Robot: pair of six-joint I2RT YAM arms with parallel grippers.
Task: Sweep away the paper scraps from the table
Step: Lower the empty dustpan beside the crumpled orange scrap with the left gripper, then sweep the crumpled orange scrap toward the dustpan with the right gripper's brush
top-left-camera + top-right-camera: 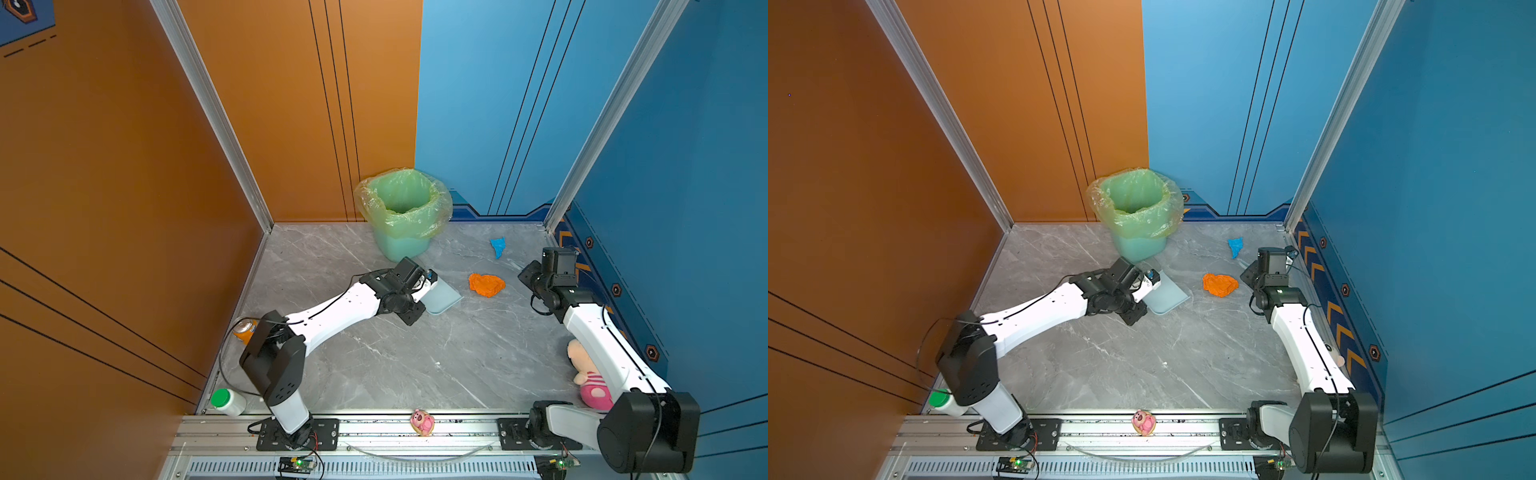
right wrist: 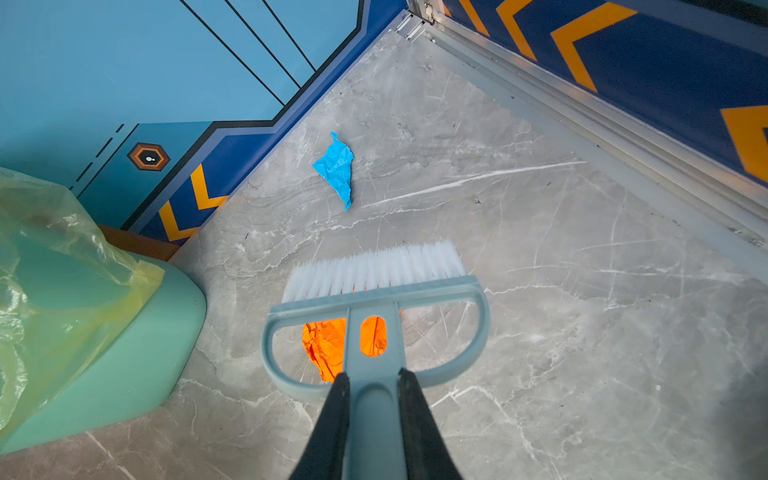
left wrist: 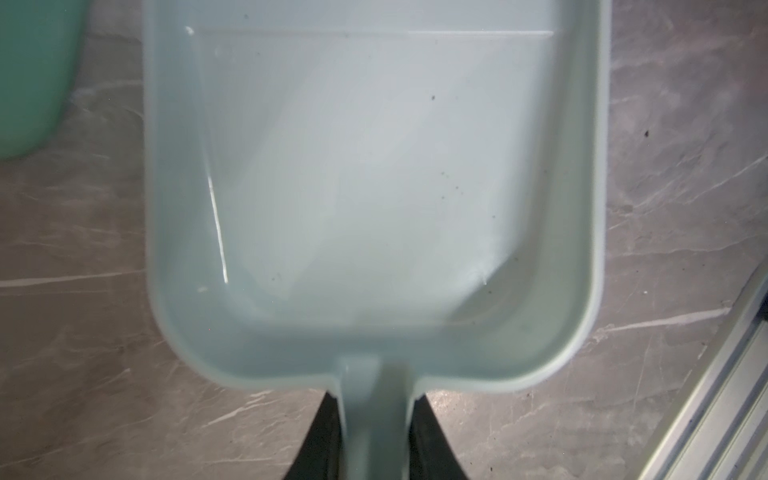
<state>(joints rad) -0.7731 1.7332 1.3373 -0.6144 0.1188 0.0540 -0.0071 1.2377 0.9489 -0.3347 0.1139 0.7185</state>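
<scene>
Two paper scraps lie on the grey marble table (image 1: 415, 353): an orange one (image 1: 486, 284) (image 1: 1220, 284) and a blue one (image 1: 497, 247) (image 1: 1235, 246) farther back. My left gripper (image 3: 374, 415) is shut on the handle of a pale blue dustpan (image 3: 374, 166) (image 1: 444, 297), which sits empty just left of the orange scrap. My right gripper (image 2: 372, 399) is shut on the handle of a pale blue brush (image 2: 374, 270). In the right wrist view the brush head hangs over the orange scrap (image 2: 326, 345), with the blue scrap (image 2: 336, 168) beyond the bristles.
A green bin (image 1: 403, 208) lined with a bag stands at the back, close behind the dustpan. An orange can (image 1: 245, 328) and a green-capped white bottle (image 1: 226, 401) sit at the left edge. A plush toy (image 1: 590, 374) lies under the right arm, a small pink one (image 1: 422, 422) on the front rail.
</scene>
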